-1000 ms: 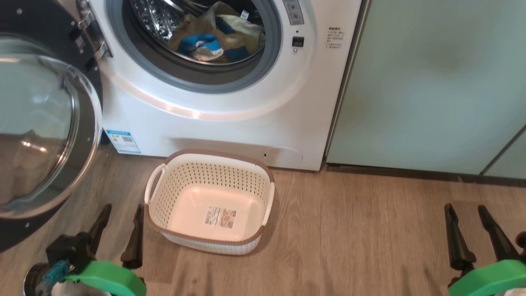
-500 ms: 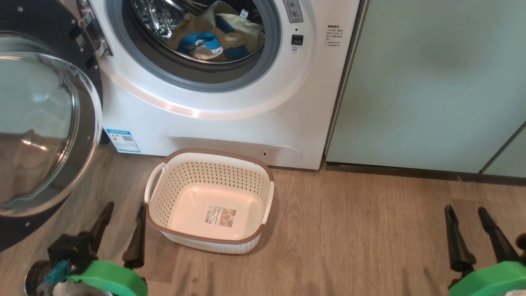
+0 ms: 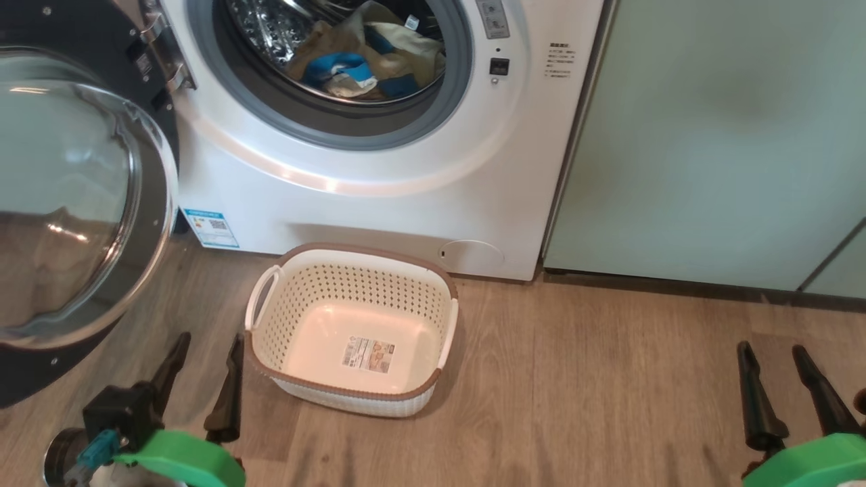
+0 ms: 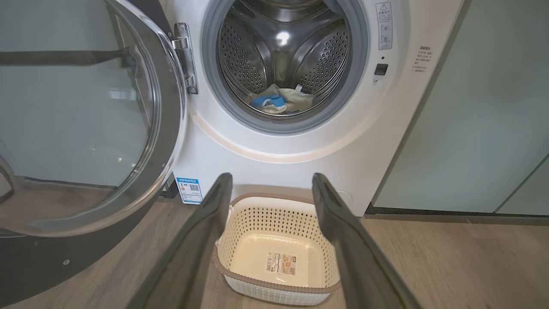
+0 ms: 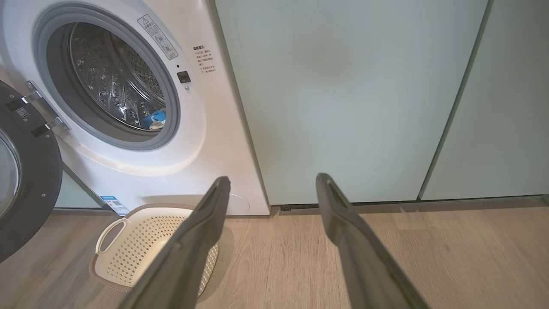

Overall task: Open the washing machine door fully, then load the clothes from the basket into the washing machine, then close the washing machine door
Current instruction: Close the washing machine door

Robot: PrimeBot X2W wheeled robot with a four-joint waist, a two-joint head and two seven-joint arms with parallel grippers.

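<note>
Now verify status. Note slight shift of whole head view against a second ago; attribute to camera, not to objects. Confirm the clothes (image 3: 369, 64) inside the washing machine (image 3: 379, 203), upper centre; confirm the basket (image 3: 352, 297) empty on the floor (image 3: 575, 379), lower centre. Find the washing machine door (image 3: 81, 203) swung wide at left. Check left gripper (image 3: 208, 341) and right gripper (image 3: 771, 348): fully spread, holding nothing. Judge loading complete; proceed to door closing.
</note>
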